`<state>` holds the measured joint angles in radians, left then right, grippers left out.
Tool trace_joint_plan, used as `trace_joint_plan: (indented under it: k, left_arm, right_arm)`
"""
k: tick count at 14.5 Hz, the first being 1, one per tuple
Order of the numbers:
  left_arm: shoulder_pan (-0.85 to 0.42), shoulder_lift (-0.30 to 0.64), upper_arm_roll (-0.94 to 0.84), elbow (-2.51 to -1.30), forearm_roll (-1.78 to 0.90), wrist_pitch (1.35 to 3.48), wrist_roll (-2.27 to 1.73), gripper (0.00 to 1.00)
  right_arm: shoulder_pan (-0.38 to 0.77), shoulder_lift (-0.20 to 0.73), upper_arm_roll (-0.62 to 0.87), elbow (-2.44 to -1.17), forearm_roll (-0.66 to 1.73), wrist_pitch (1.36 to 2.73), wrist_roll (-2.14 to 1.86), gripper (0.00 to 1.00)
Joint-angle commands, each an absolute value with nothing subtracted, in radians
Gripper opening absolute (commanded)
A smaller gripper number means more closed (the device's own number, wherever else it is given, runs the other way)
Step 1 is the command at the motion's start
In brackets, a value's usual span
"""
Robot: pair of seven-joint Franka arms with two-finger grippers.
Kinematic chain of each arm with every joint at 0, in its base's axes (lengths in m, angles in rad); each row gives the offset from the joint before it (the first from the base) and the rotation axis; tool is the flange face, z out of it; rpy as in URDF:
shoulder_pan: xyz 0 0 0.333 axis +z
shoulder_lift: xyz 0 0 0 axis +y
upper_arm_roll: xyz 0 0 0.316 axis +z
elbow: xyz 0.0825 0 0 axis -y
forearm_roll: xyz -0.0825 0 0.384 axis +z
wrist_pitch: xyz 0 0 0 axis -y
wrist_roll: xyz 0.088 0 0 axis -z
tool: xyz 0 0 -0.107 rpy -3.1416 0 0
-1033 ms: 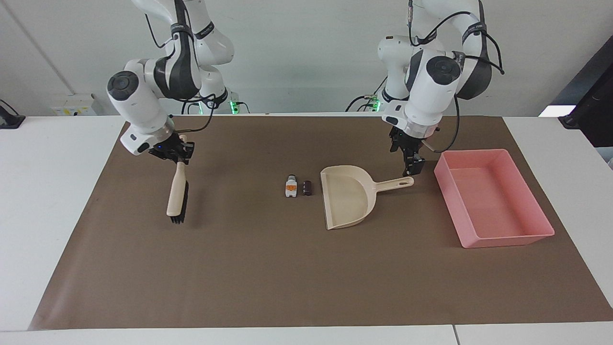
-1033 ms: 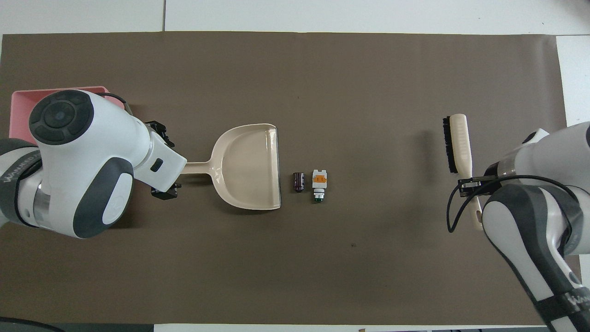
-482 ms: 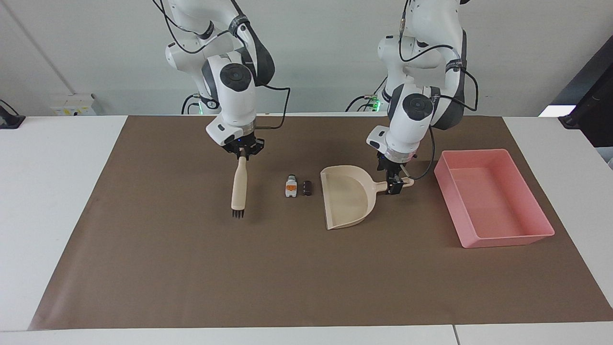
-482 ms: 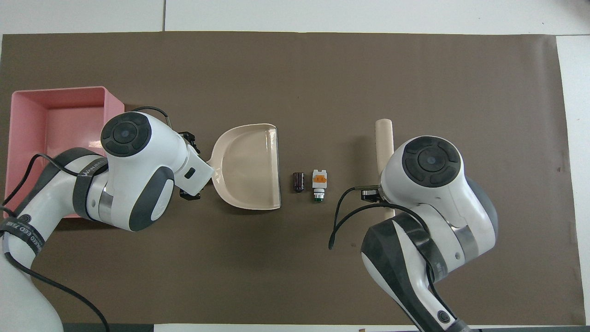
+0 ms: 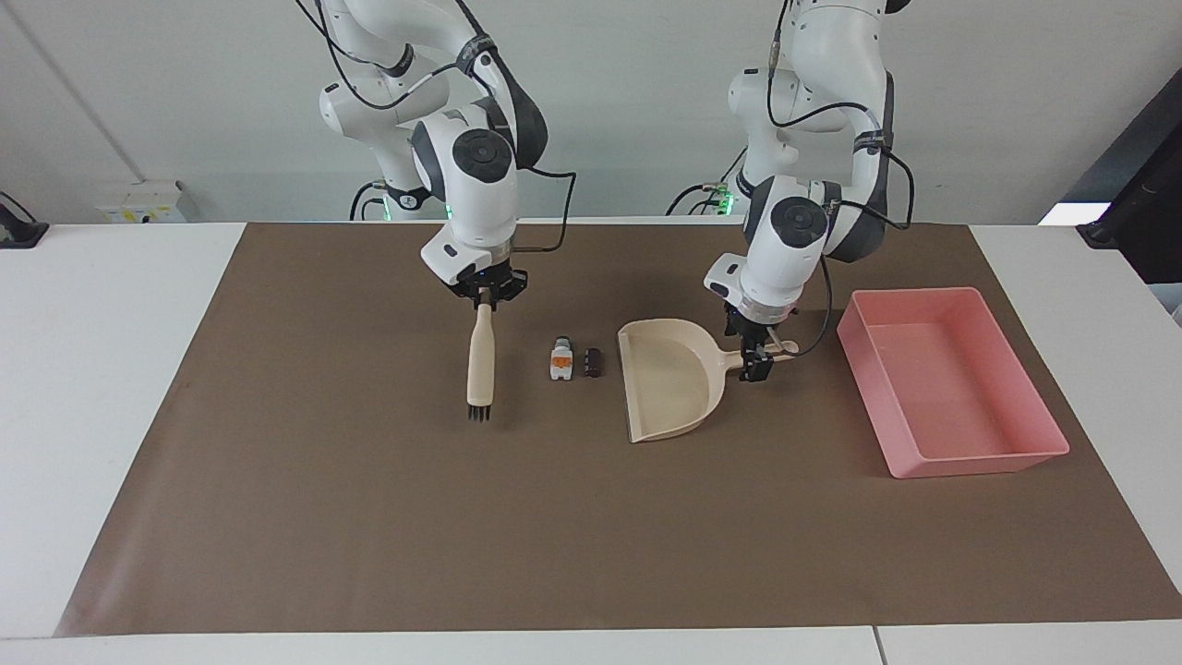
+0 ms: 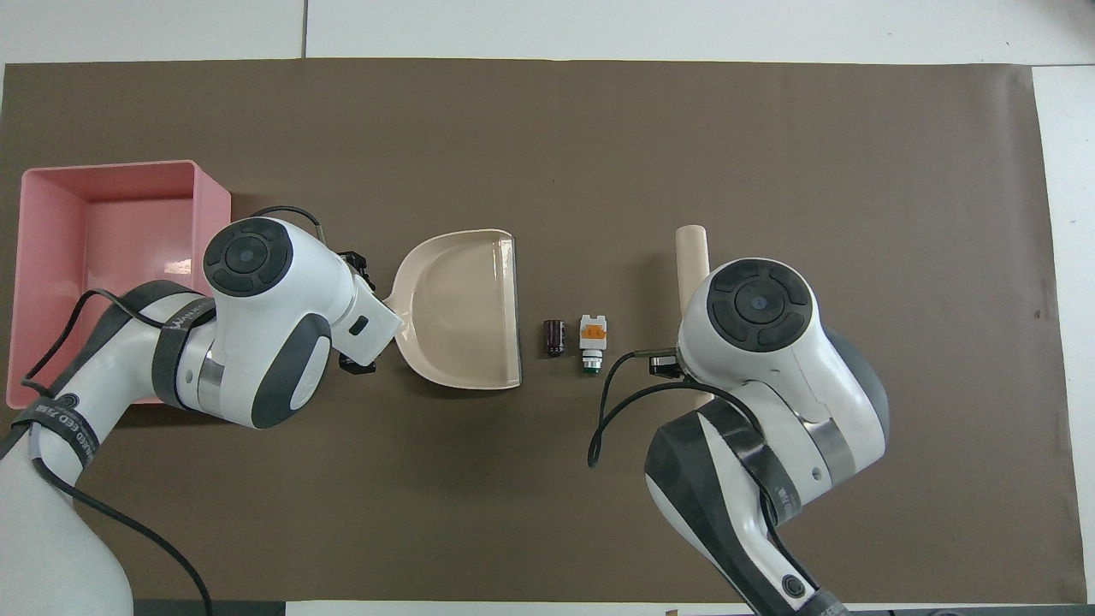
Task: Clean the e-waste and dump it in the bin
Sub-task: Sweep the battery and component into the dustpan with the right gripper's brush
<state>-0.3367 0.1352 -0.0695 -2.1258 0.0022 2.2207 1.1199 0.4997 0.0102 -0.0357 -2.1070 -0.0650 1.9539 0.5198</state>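
Pink bin (image 5: 951, 383) sat at the left arm's end of the mat. Both e-waste bits (image 5: 574, 360) lay side by side between dustpan (image 5: 669, 374) and brush (image 5: 480, 360). Right gripper (image 5: 485, 297) was pinched tight on the brush handle; left gripper (image 5: 755, 356) had fingers spread around the dustpan handle.

2 e-waste parts (image 5: 574, 360), 1 dustpan (image 5: 669, 379), 1 brush (image 5: 480, 360), 1 bin (image 5: 951, 388), prob. 1 mat (image 5: 591, 536).
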Motion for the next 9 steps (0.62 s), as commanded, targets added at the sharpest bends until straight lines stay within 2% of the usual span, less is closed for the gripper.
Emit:
trace_joint_plan:
  k: [1,3,4,9]
  left_arm:
    - [-0.347,0.126,-0.06,-2.137,0.02,2.217,1.132,0.89]
    - [-0.347,0.124,-0.06,-2.134,0.02,2.217,1.14,0.14]
    - [-0.347,0.121,-0.06,-2.131,0.02,2.217,1.134,0.01]
    - [-0.348,0.123,-0.061,-2.115,0.021,2.218,1.126,0.0]
  right_arm:
    - [0.549,0.034,-0.038,-2.114,-0.066,1.965,0.537,0.0]
    - [0.557,0.046,-0.038,-2.114,-0.066,1.965,0.552,0.0]
    - [0.557,0.048,-0.038,-2.114,-0.066,1.967,0.552,0.0]
    - [0.577,0.058,-0.037,-2.118,-0.066,1.983,0.563,0.0]
